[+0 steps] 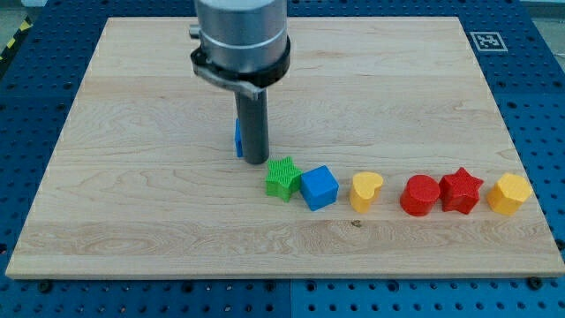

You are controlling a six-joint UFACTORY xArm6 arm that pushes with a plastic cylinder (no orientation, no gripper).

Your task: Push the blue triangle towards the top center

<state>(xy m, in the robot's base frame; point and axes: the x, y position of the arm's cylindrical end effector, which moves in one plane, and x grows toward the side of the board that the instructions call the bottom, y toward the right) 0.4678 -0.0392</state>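
Observation:
The blue triangle (237,139) is mostly hidden behind the rod; only a thin blue sliver shows at the rod's left side, a little left of the board's middle. My tip (255,161) rests on the board right against that block, on its right and lower side. The arm's grey body (242,40) hangs over the board's upper part.
A row of blocks runs along the lower right of the wooden board (132,203): green star (282,177), blue cube (319,187), yellow heart (365,190), red round block (420,195), red star (461,189), yellow hexagon (509,193). The green star is just below-right of my tip.

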